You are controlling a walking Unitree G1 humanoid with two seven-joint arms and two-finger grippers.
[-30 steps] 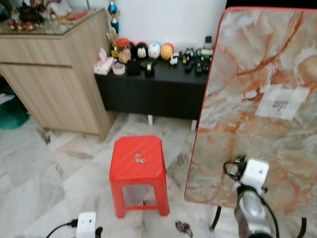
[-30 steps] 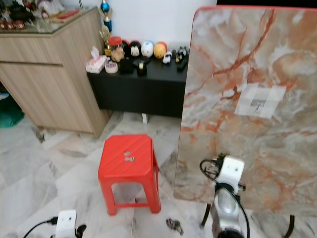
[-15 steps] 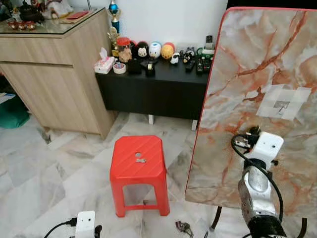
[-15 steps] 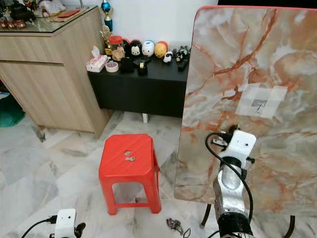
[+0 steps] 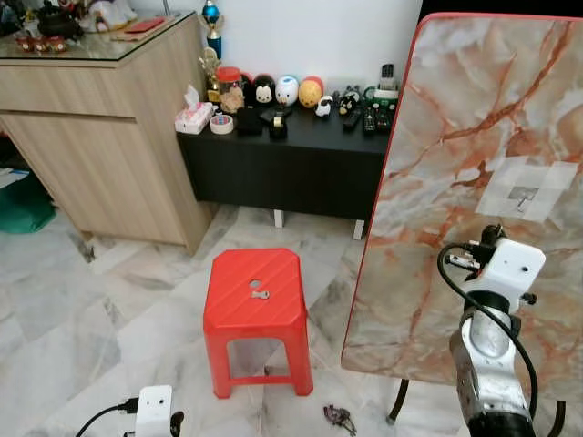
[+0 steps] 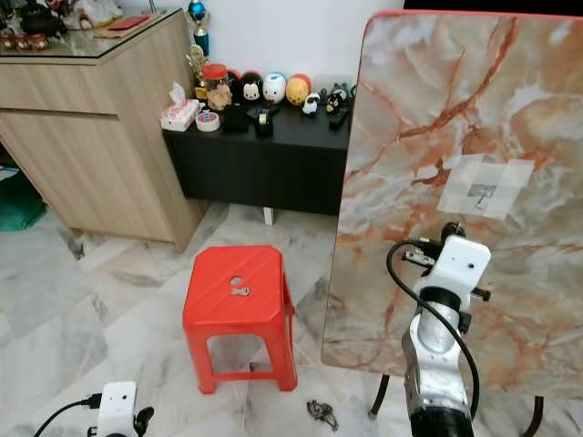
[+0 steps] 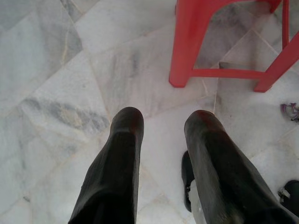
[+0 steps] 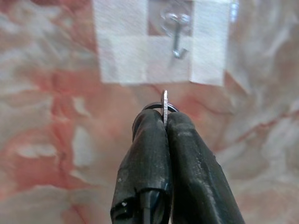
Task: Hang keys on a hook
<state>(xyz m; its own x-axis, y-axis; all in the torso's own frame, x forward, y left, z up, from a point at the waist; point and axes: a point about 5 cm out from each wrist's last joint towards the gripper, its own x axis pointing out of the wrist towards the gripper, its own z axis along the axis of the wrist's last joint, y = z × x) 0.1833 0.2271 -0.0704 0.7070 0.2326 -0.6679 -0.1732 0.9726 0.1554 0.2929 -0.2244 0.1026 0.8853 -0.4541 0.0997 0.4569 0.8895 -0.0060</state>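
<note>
Here the right gripper (image 8: 164, 122) pinches a key ring (image 8: 164, 106), jaws tight on it, just below the hook (image 8: 176, 32). The left gripper (image 7: 163, 126) hangs with jaws apart.

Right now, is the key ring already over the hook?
No. The key ring, pinched in the right gripper, sits short of the hook.

The marble floor (image 5: 109, 309) carries a red stool (image 5: 256, 296), and a small key (image 5: 260, 294) lies on its seat beside a round hole. A bunch of keys (image 5: 338, 418) lies on the floor near the stool. A black low cabinet (image 5: 291, 168) carries small figures, tape rolls and remotes.
</note>
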